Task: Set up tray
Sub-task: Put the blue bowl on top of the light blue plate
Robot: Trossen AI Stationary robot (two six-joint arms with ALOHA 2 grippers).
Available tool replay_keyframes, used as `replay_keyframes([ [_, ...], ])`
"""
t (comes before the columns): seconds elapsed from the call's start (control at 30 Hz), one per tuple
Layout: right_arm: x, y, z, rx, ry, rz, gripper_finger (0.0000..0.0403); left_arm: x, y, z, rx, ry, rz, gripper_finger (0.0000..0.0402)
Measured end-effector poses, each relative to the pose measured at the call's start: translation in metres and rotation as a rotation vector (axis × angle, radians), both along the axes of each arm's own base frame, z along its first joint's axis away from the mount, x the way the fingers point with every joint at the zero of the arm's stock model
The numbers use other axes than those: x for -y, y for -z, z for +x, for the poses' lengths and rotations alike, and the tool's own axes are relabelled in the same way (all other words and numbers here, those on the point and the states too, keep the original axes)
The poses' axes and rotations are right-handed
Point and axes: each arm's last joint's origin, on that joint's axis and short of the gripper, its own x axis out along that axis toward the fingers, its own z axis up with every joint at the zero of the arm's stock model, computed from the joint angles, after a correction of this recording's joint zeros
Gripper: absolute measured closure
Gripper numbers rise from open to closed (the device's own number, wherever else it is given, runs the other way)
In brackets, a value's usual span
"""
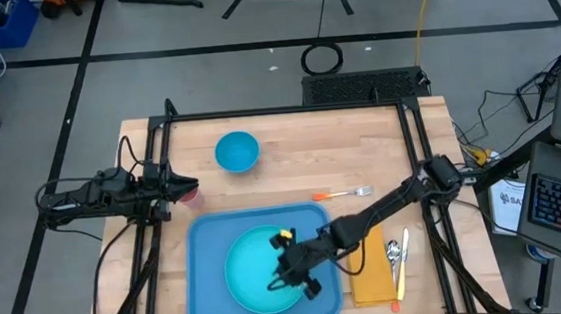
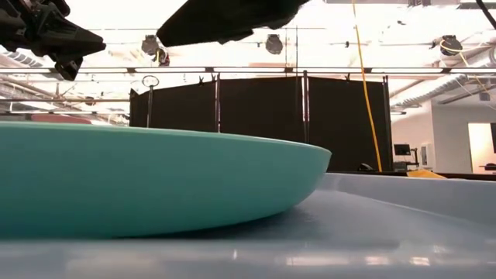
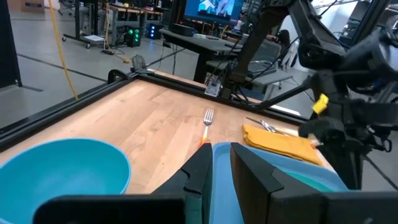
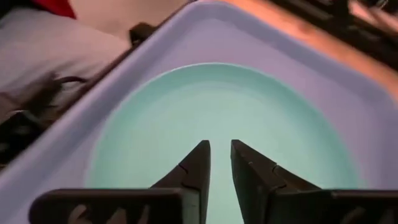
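Plate (image 1: pixel 257 269) sits in the tray (image 1: pixel 206 283); right gripper (image 1: pixel 292 274) hovers over it, fingers nearly together, holding nothing. Bowl (image 1: pixel 236 150), fork (image 1: pixel 344 193), napkin (image 1: pixel 372 268) and spoon (image 1: pixel 392 252) remain outside. Left gripper (image 1: pixel 185 188) waits at table's left edge, fingers nearly together.

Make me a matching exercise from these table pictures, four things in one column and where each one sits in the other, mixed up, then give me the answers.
Things
1. teal plate
2. blue bowl
3. fork
4. spoon

Places
A. on the bare wood just beyond the tray's far right corner
B. beside the yellow-orange napkin, right of the tray
C. inside the tray, under the right gripper
D. alone on the wood toward the far side, near the left gripper

Pairs: 1-C, 2-D, 3-A, 4-B
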Motion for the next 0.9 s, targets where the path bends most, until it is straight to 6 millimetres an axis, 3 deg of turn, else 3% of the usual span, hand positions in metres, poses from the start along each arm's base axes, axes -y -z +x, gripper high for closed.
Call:
replay_keyframes([
  [0.3, 0.073, -0.004, 0.023, 0.043, 0.151, -0.053, 0.0260, 0.000, 0.000, 0.000, -0.001, 0.000, 0.000, 0.0341],
  [0.47, 0.103, -0.005, 0.030, 0.062, 0.206, -0.069, 0.0213, 0.000, 0.000, 0.000, 0.000, 0.000, 0.000, 0.0341],
  [0.63, 0.113, -0.007, 0.032, 0.084, 0.228, -0.073, 0.0192, 0.000, -0.001, 0.000, 0.011, -0.013, -0.009, 0.0341],
  [0.9, 0.105, -0.011, 0.034, 0.138, 0.199, -0.079, 0.0191, -0.002, -0.007, 0.002, 0.078, -0.060, -0.098, 0.0341],
])
